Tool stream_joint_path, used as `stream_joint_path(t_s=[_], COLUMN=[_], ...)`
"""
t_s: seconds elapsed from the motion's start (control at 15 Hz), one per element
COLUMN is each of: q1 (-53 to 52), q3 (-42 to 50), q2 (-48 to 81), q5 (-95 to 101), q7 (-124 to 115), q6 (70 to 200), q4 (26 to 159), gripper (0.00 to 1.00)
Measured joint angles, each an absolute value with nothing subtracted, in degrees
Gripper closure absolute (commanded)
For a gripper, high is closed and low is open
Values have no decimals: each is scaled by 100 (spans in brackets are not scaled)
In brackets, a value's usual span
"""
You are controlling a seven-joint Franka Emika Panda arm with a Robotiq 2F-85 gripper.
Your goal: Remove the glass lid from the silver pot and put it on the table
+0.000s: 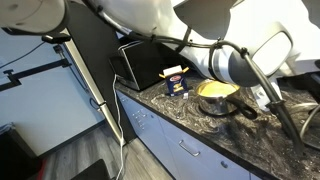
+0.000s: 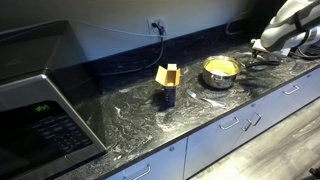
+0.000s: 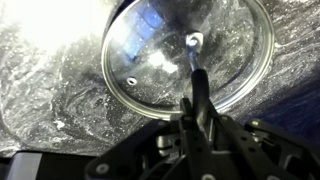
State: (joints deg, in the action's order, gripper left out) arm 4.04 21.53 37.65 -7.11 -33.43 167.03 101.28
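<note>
The silver pot [image 2: 222, 70] stands uncovered on the table [image 2: 130, 115], its yellow inside showing; it also shows in an exterior view [image 1: 217, 92]. In the wrist view the glass lid [image 3: 150, 50] fills the upper frame over the marbled stone [image 3: 50, 90]. My gripper [image 3: 195, 75] has its fingers together at the lid's centre, shut on the knob. In an exterior view the gripper [image 2: 262, 47] is low over the counter, to the right of the pot and apart from it. I cannot tell whether the lid touches the stone.
A black microwave [image 2: 40, 110] stands at the counter's end and also shows in an exterior view [image 1: 135, 62]. A small yellow and blue box [image 2: 167, 78] stands between microwave and pot. The pot's dark handle [image 2: 213, 101] lies to the right along the counter. A cable hangs from a wall socket [image 2: 155, 25].
</note>
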Motion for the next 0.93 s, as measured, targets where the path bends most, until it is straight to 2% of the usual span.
stream_joint_path(t_s=[0.07,0.13,0.53,0.93], q1=[403,402,398,107], q3=[2153,2153,2161,2287], q2=[3769,3770,3761,3122], q5=[-711,-711,-711,-241], q7=[-3343,-3343,-3343,-3078], q6=[16674,16654,16572,16039], q4=[10112,10093,9902,9909], gripper=[54,45,2,0])
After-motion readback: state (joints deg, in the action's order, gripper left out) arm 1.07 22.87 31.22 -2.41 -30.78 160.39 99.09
